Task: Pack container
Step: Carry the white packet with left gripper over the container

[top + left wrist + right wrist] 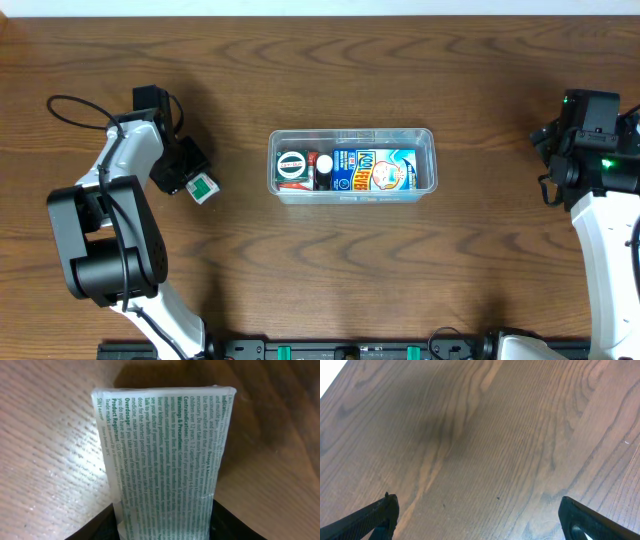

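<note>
The container [350, 133], a clear shallow tub with rounded corners, lies long side across in the middle of the counter [350, 270], as the overhead view shows. Inside it, a blue-and-white carton [375, 170] fills the part toward 3 o'clock, a round green-and-white item [291, 165] sits at the end toward 9 o'clock, and between them is a small dark item with a white cap that is too small for me to name. The left gripper [190, 178] is well apart from the container, so that the container lies at 3 o'clock from it, with bare counter between the two. This gripper is closed on a small box [165, 445]. In the left wrist view the box is pale with fine green print and stands up between the dark fingers [92, 530], which lie against both of its sides. In the overhead view its green-and-white end points out of the gripper toward about 4 o'clock, close above the counter; I cannot tell if it touches the wood. The right gripper [476, 502] is at the far side of the counter, and from it the container lies at 9 o'clock, also well apart. Its fingers stand wide apart and hold nothing; in the right wrist view only brown wood grain shows between them.
</note>
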Motion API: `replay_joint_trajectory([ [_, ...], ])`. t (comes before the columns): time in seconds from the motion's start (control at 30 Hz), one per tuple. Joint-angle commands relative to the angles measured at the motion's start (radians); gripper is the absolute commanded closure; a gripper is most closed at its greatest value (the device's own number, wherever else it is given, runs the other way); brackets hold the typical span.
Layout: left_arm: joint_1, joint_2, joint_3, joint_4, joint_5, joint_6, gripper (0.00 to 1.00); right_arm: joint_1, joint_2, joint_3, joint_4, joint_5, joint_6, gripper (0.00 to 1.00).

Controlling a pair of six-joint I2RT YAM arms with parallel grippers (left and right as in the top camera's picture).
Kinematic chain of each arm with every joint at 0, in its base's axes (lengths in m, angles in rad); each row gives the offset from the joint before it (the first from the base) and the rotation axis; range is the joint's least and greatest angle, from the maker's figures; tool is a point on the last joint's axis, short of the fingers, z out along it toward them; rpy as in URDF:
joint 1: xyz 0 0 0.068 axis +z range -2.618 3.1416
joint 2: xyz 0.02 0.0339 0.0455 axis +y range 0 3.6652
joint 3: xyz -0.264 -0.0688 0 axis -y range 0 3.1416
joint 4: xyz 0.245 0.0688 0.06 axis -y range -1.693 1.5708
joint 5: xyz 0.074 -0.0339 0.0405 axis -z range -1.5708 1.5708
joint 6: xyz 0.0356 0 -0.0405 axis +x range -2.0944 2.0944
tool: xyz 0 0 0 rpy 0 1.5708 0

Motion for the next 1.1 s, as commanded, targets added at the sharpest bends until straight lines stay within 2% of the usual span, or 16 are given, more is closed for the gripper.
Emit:
replay_joint_trajectory([
  [0.0, 0.002, 0.006, -0.003, -0.02, -0.004, 0.007, 0.48, -0.005, -0.003, 0.003, -0.001, 0.01, 0.015, 0.01],
  [0.1, 0.002, -0.018, 0.01, -0.038, -0.004, 0.007, 0.48, -0.005, -0.003, 0.003, -0.001, 0.01, 0.016, 0.01],
  [0.27, 0.002, -0.071, 0.011, -0.038, -0.004, 0.01, 0.58, -0.005, -0.003, 0.003, -0.001, 0.01, 0.016, 0.01],
  [0.47, 0.002, -0.105, 0.011, -0.052, 0.002, 0.01, 0.58, -0.005, -0.003, 0.003, -0.001, 0.011, 0.016, 0.01],
  [0.57, 0.002, -0.135, 0.015, -0.057, 0.055, 0.012, 0.57, -0.005, -0.003, 0.003, -0.001, 0.01, 0.015, 0.01],
  [0.73, -0.002, -0.231, 0.034, -0.05, 0.21, 0.098, 0.57, -0.005, -0.003, 0.003, -0.001, 0.01, 0.015, 0.01],
  [0.87, -0.034, -0.34, 0.039, -0.033, 0.224, 0.119, 0.58, -0.005, -0.003, 0.003, -0.001, 0.011, 0.015, 0.01],
  [1.07, -0.183, -0.497, 0.039, 0.03, 0.223, 0.314, 0.57, -0.005, -0.003, 0.003, -0.001, 0.01, 0.015, 0.01],
])
